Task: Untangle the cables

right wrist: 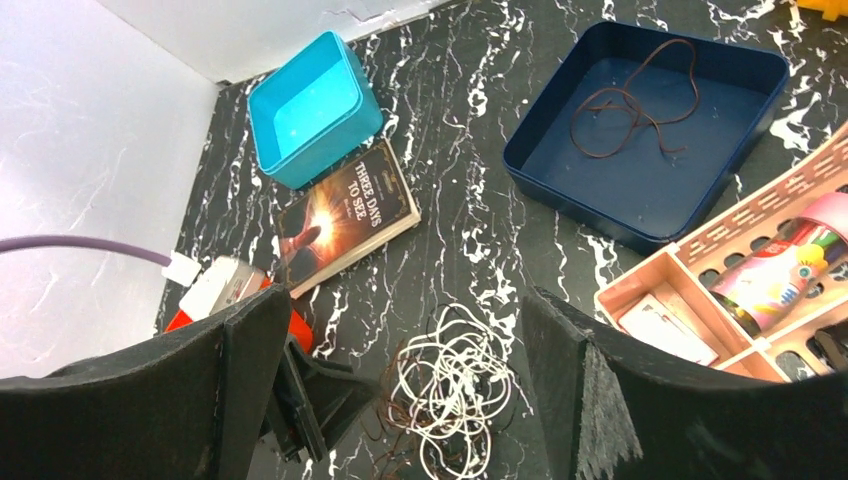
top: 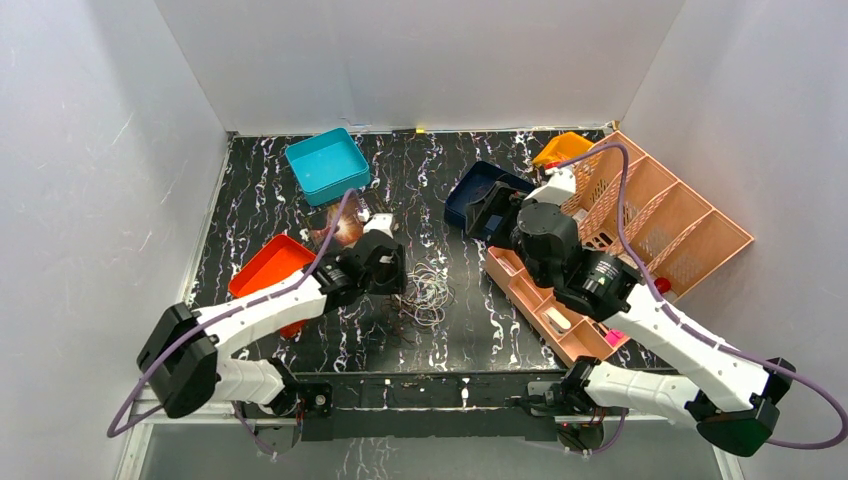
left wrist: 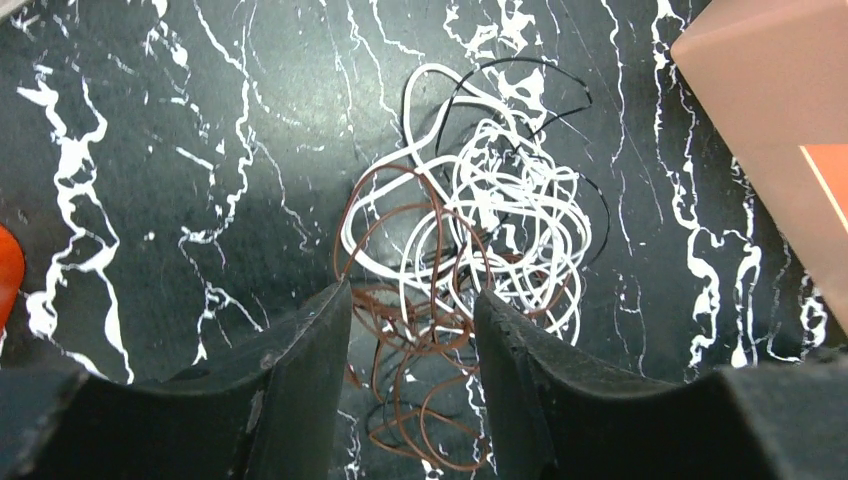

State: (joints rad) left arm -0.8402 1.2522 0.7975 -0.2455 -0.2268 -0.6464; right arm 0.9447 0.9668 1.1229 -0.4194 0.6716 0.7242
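The black, white-veined marble table (top: 460,335) carries a peach slotted organiser (top: 690,230) along its right side, touching the navy tray at a corner.

The left arm (top: 270,305) reaches from its near-left base forward and rightward, its wrist bent down at the left edge of the wire heap. The right arm (top: 680,340) folds out to the near right, then rises leftward, with its wrist held high over the organiser's near-left end.

A teal bin (top: 325,160) sits at the far left, a navy tray (right wrist: 700,180) at far centre, a red tray (top: 268,270) on the left and an orange bin (top: 562,148) in the far right corner. A paperback (right wrist: 345,215) lies just beside the teal bin.

The cables (left wrist: 470,240) lie in one tangle on the bare table at mid-centre, between the two arms and well apart from the trays. In the left wrist view the tangle's long axis runs straight away from the fingers, with brown loops nearest, white coils in the middle and thin black loops at the far end.

The left gripper (left wrist: 412,295) stands about half apart, astride the brown loops, and no wire is seen pinched. The right gripper (right wrist: 405,300) is spread wide and holds nothing, above and aside of the tangle.

A lone brown cable (right wrist: 630,105) lies loosely curled in the navy tray.
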